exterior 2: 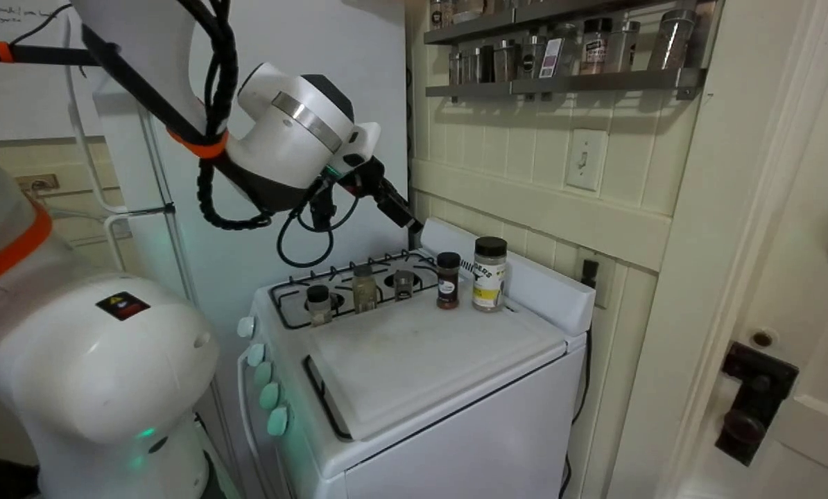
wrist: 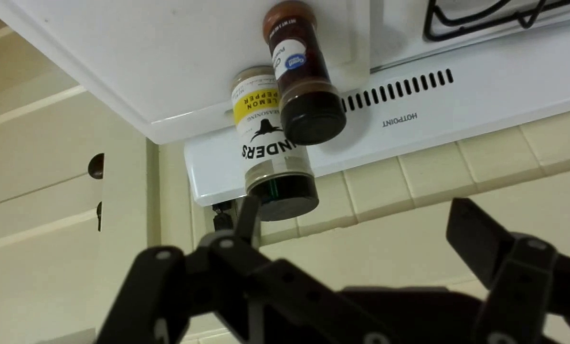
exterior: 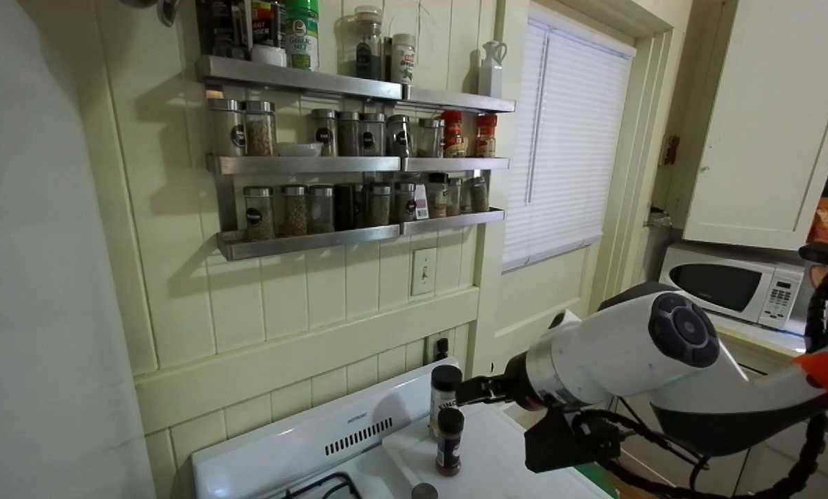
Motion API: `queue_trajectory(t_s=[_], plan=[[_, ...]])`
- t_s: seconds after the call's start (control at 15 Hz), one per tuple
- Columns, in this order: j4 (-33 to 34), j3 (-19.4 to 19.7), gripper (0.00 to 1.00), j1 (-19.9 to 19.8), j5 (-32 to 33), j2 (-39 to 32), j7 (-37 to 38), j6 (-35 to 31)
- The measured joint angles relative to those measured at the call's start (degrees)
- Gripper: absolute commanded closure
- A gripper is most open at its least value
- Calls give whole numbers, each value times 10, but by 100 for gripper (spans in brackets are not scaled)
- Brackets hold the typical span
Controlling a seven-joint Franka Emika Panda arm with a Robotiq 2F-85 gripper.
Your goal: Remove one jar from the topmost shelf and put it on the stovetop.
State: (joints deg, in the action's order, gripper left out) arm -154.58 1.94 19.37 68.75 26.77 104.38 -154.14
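At the bottom of the wrist view the gripper [wrist: 360,223] holds its fingers well apart with nothing between them, while the jar [wrist: 304,71], at top centre there, stands upright on the white board [exterior 2: 400,367] over the stovetop [exterior: 372,474], near the larger lemon pepper [wrist: 264,142] in both exterior views.

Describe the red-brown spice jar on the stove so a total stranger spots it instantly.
Find the white stovetop, then the pale board covering part of it. Near the raised back panel, a black-capped spice jar stands on that board beside a lemon pepper jar. It is the shorter, slimmer one, with dark reddish-brown contents and no yellow label band.
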Motion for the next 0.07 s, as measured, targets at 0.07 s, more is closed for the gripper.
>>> queue_trajectory(t_s=[0.07], plan=[[0,7,0,5,-3,2,-6,-1]])
